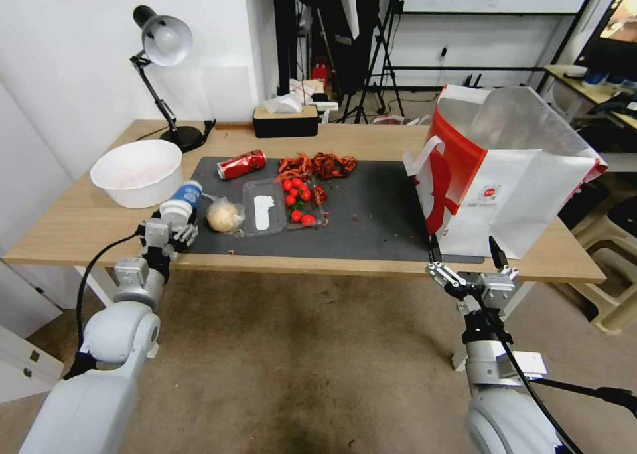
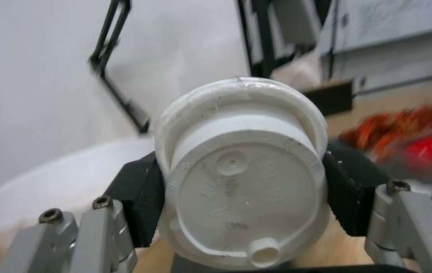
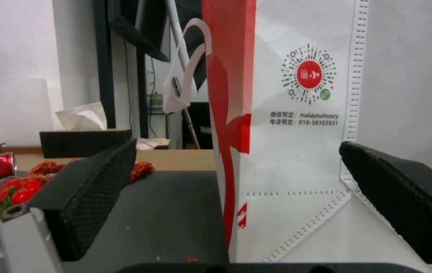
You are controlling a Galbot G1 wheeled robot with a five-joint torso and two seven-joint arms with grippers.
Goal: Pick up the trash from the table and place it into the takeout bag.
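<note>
The left gripper (image 1: 174, 223) clamps a white-lidded paper cup with a blue label (image 1: 182, 202), pads (image 2: 140, 201) on either side below its lid, probably for carrying. The right gripper (image 1: 464, 258) waits wide apart just before the white-and-red paper takeout bag (image 1: 517, 175), well right of the cup on the light-wood table (image 1: 60, 228).

From your left gripper (image 1: 174, 231), closed on a white-lidded cup (image 1: 181, 203) at the desk's (image 1: 79, 225) front edge, the big white bowl (image 1: 137, 172) crowds the 11 o'clock side. The wrapped bun (image 1: 224, 216) and the clear tray of tomatoes (image 1: 284, 205) block 3 o'clock. Past them, bare mat (image 1: 371, 208) lies before the bag (image 1: 511, 175). The soda can (image 1: 241, 164) sits at 1 o'clock. Your right gripper (image 1: 466, 260), fingers spread, faces the bag's near wall at 12 o'clock.
</note>
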